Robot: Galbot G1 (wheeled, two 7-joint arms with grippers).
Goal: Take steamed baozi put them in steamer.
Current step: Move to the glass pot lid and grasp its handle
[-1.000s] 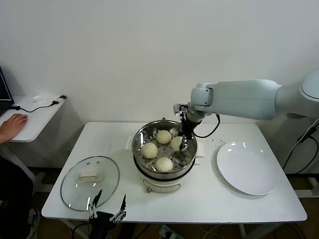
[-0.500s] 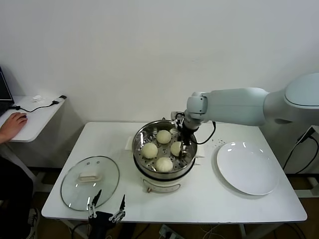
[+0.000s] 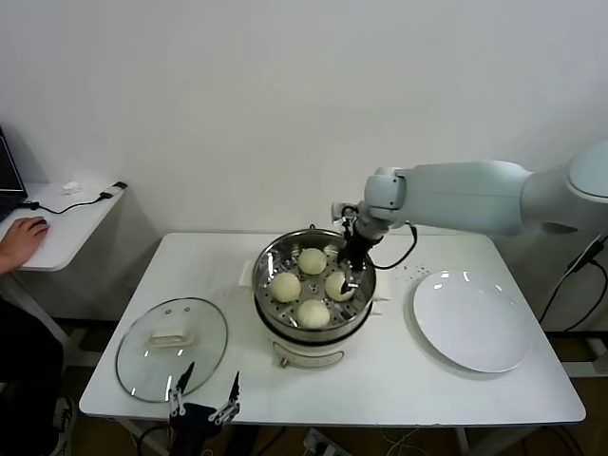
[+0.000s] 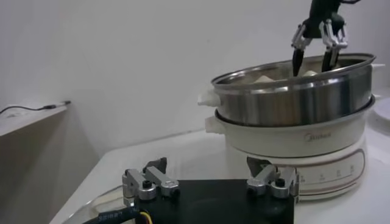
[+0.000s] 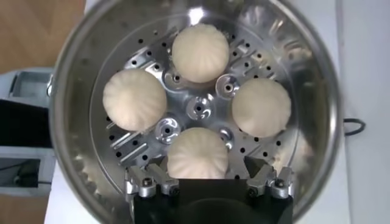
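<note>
We see four steamed baozi (image 5: pixel 197 153) inside the steamer (image 3: pixel 267 299). Our right gripper (image 3: pixel 348 273) stands spread open around one bun, apparently not touching. Our left gripper (image 3: pixel 205 387) waits open beside the glass lid (image 3: pixel 172 346).

The white tabletop (image 3: pixel 399 375) carries three items. The steamer (image 3: pixel 313 285) stands at its centre. A glass lid (image 3: pixel 171 348) lies to the steamer's left. A white plate (image 3: pixel 472 321) lies to the steamer's right.

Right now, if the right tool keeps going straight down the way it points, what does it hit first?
Most likely the baozi directly beneath the right tool, lying on the steamer tray between its open fingers; exact clearance above it is unclear.
</note>
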